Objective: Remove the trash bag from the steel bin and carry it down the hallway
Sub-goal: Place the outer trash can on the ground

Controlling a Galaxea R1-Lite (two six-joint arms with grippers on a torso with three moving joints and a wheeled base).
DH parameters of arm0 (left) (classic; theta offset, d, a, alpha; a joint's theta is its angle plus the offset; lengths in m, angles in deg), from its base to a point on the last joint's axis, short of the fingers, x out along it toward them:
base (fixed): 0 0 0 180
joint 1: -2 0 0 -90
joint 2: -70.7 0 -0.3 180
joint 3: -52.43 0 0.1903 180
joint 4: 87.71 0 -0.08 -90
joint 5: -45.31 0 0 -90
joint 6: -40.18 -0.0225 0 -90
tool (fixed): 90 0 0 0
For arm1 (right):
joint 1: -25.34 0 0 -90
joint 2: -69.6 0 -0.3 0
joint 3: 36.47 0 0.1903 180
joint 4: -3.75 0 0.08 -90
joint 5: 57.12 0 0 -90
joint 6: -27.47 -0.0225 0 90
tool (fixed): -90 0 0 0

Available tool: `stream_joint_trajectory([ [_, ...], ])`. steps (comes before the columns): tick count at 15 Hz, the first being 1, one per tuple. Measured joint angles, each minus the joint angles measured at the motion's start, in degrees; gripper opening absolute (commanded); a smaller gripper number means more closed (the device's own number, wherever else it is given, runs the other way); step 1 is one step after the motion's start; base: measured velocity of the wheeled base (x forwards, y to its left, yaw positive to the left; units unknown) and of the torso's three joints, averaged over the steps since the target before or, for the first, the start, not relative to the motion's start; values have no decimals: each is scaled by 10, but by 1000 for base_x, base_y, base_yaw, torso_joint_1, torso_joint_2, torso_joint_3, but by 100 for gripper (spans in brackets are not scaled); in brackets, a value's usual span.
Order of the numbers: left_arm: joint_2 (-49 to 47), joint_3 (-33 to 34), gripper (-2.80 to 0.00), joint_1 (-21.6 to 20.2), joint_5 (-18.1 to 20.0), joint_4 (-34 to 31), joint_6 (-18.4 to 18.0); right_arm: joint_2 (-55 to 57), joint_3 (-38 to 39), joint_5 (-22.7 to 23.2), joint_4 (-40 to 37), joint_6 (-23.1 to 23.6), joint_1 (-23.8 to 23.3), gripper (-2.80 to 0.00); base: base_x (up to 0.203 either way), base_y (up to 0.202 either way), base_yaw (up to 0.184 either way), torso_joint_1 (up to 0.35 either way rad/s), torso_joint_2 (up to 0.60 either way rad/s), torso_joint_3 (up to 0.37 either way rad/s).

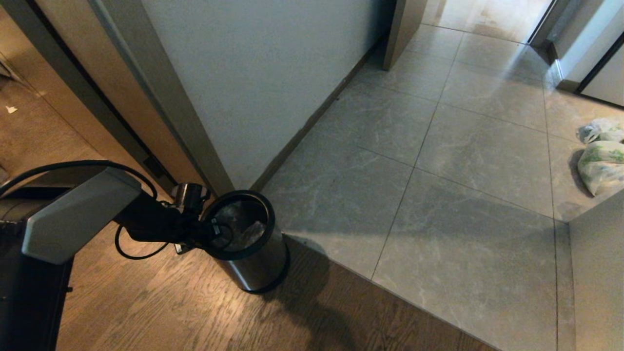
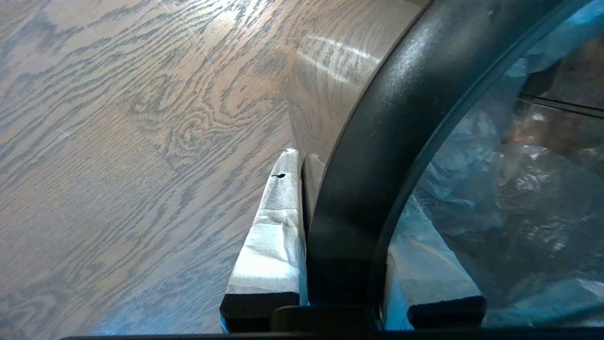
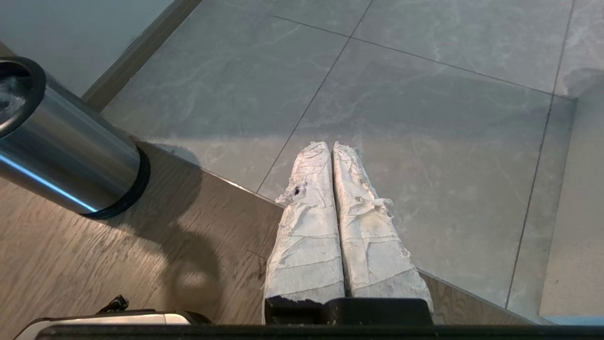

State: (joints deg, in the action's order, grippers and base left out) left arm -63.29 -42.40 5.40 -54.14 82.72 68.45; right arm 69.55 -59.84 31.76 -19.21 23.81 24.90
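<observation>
The left gripper sat right at the steel bin, fingers closed down astride its black rim, one inside against the trash bag lining it. I'd pinch only plastic, then lift straight up so the bin on the wood floor doesn't tip. The right gripper hung idle, pressed shut.

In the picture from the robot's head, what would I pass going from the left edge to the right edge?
The robot's left arm → left gripper, closed over the bin's rim → steel bin holding the clear trash bag → grey hallway tiles → white bags with green print on the floor at the right edge.
</observation>
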Motion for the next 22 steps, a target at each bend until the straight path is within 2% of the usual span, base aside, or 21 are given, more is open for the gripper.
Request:
stream_joint_trajectory([
  [6, 34, 23, -280, 13, -24, 0, 8, 0, 0, 0, 0, 0, 0, -280, 0, 0, 0, 0, 0, 0],
  [11, 67, 28, -280, 15, -29, -7, 6, 0, 0, 0, 0, 0, 0, -280, 0, 0, 0, 0, 0, 0],
  [22, 140, 27, -280, 16, -52, -86, 7, 0, 0, 0, 0, 0, 0, -280, 0, 0, 0, 0, 0, 0],
])
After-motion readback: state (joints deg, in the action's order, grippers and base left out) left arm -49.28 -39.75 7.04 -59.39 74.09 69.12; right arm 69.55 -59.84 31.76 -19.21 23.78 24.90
